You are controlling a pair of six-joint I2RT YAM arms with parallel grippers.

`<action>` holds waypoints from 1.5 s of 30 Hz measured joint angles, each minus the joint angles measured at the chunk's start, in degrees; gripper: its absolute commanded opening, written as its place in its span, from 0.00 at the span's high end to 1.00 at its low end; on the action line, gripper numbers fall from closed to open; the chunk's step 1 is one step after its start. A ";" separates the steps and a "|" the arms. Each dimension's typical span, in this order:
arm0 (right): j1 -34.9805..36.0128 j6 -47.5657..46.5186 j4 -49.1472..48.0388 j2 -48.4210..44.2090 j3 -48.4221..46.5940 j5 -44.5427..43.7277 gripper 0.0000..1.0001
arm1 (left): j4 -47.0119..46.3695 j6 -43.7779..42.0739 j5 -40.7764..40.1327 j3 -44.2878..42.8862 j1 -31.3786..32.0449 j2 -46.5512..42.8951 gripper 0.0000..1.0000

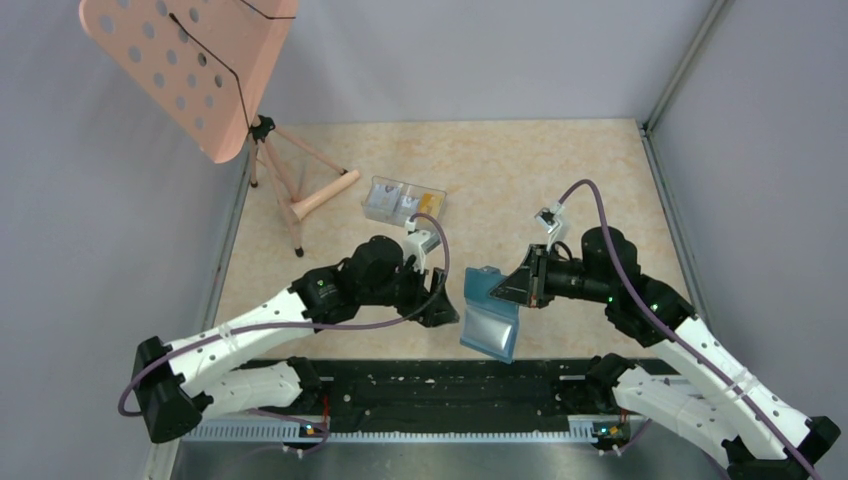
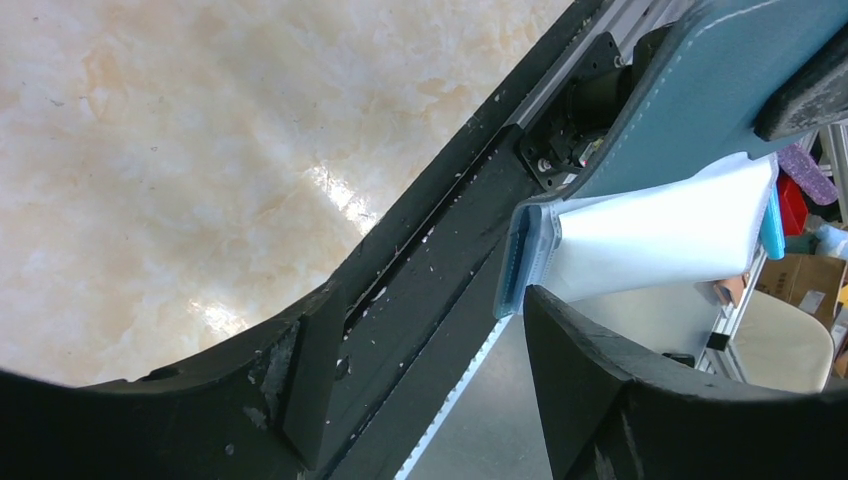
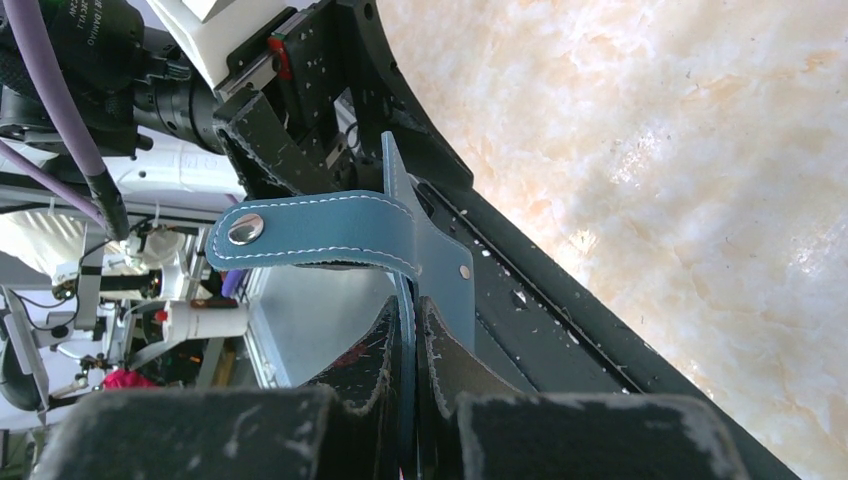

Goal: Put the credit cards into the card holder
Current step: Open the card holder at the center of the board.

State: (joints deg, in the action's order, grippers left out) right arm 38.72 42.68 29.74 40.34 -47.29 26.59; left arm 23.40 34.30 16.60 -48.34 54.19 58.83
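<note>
My right gripper (image 1: pixel 527 285) is shut on an edge of the teal-blue card holder (image 1: pixel 489 312) and holds it above the table's near edge, unfolded, with its pale inner flap hanging down. In the right wrist view the card holder (image 3: pixel 440 270) sits pinched between the jaws of that gripper (image 3: pixel 410 310), and its snap tab (image 3: pixel 310 232) sticks out to the left. My left gripper (image 1: pixel 442 306) stands open just left of the holder with nothing between its fingers (image 2: pixel 300 370). The holder's pale inside (image 2: pixel 650 235) almost touches one fingertip. The credit cards (image 1: pixel 405 203), whitish and orange-yellow, lie in a clear box.
The clear compartment box (image 1: pixel 380 190) sits at the table's middle back. A pink perforated stand on a tripod (image 1: pixel 285 185) occupies the back left. A black rail (image 1: pixel 440 385) runs along the near edge between the arm bases. Grey walls close in both sides.
</note>
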 measured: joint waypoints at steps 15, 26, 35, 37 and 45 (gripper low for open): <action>0.00 0.02 0.02 0.00 0.00 0.02 1.00 | 0.68 -1.33 -1.03 -2.21 3.41 5.18 0.50; 0.00 0.04 0.02 0.00 0.07 0.07 1.00 | -0.59 -1.40 0.72 -2.64 3.56 3.93 0.55; 0.00 0.02 0.09 -0.04 0.90 0.26 1.00 | -4.35 -1.14 3.39 -2.62 3.56 3.02 0.52; 0.00 0.04 0.04 -0.04 0.92 0.28 1.00 | -5.33 -0.76 3.69 -2.36 3.56 2.75 0.50; 0.00 0.92 -0.98 -0.17 1.53 1.16 1.00 | -10.82 1.84 3.98 0.94 3.56 -0.15 0.33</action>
State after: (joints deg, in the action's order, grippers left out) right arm 38.72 43.59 28.75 40.16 -45.76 27.75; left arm 12.58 36.14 20.58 -47.40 57.76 58.67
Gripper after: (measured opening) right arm 0.017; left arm 0.604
